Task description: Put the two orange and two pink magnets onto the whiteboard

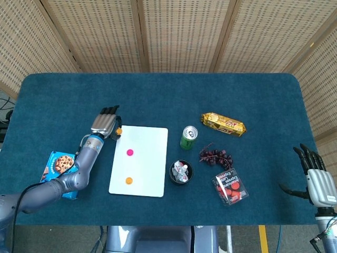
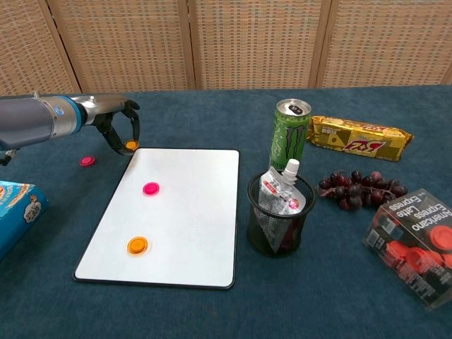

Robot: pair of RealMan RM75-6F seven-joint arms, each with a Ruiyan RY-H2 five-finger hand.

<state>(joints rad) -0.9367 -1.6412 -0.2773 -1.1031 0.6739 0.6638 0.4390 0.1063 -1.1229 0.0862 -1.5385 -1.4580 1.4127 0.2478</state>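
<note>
Left hand [image 2: 119, 127] pinches an orange magnet [image 2: 131, 145] in its fingers [image 2: 134, 126], just off the whiteboard [image 2: 185, 212] at its 11 o'clock corner. On the board: one pink magnet [image 2: 150, 188], one orange magnet [image 2: 137, 246]. Second pink magnet [image 2: 87, 161] lies on the worktop [image 2: 212, 113], 9 o'clock of the hand.

Step in hand, I judge: carrying the third magnet. Next: move over the board, lower, release.

Right hand [image 1: 316, 176] hangs empty, fingers spread.
</note>
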